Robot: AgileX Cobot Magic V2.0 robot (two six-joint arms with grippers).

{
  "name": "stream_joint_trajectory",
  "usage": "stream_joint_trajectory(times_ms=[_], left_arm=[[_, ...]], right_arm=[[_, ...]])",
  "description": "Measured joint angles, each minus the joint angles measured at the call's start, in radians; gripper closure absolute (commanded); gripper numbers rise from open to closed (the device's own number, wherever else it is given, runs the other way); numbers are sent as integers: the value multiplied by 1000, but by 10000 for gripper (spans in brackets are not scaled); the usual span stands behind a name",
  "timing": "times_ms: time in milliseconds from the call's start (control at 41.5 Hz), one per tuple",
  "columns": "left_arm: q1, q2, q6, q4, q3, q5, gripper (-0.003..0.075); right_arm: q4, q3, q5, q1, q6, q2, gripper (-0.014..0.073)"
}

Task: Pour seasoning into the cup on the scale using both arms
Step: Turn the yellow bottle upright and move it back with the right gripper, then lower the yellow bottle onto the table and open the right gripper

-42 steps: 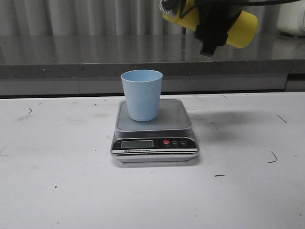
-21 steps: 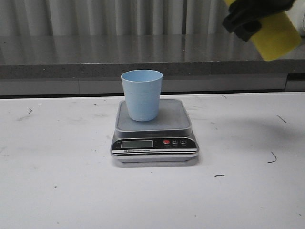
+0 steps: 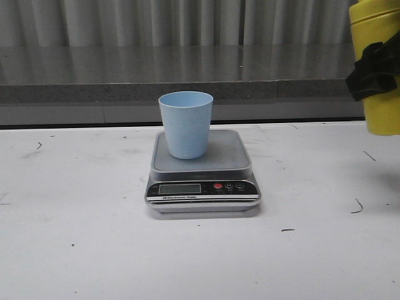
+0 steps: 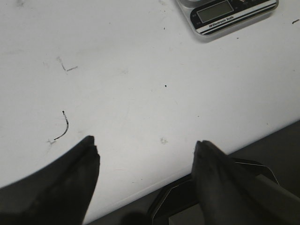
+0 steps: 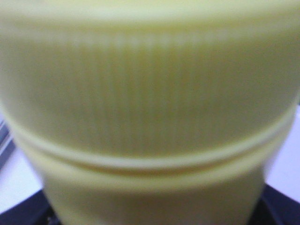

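Observation:
The pale blue cup [image 3: 185, 124] stands upright on the silver-grey scale [image 3: 203, 164] at the table's middle. My right gripper [image 3: 373, 72] is shut on the yellow seasoning bottle [image 3: 377, 69], holding it upright in the air at the far right, well right of the cup. The bottle's ribbed cap [image 5: 150, 89] fills the right wrist view and hides the fingers. My left gripper [image 4: 145, 154] is open and empty over the table's front edge; the scale's display end [image 4: 229, 13] shows far ahead of it. The left gripper is out of the front view.
A grey counter ledge [image 3: 156, 75] runs along the back of the white table [image 3: 81, 237]. The tabletop has small dark scuff marks [image 4: 63, 126]. A dark base part [image 4: 220, 197] sits below the table's front edge.
The right gripper has swung the bottle from tilted on its side above the cup's right to upright at the far right, and lower. The cup and scale have not moved.

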Motion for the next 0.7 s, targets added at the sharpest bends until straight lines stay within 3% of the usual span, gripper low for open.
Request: stream_joint_trajectory(times_ms=[168, 457, 698], left_arm=[[0, 0, 0, 0, 0, 0, 293], [0, 0, 0, 0, 0, 0, 293], [0, 0, 0, 0, 0, 0, 293]], right_arm=[[85, 2, -151, -24, -99, 60, 252], [408, 2, -314, -24, -422, 202, 252], [568, 2, -438, -24, -532, 312, 252]])
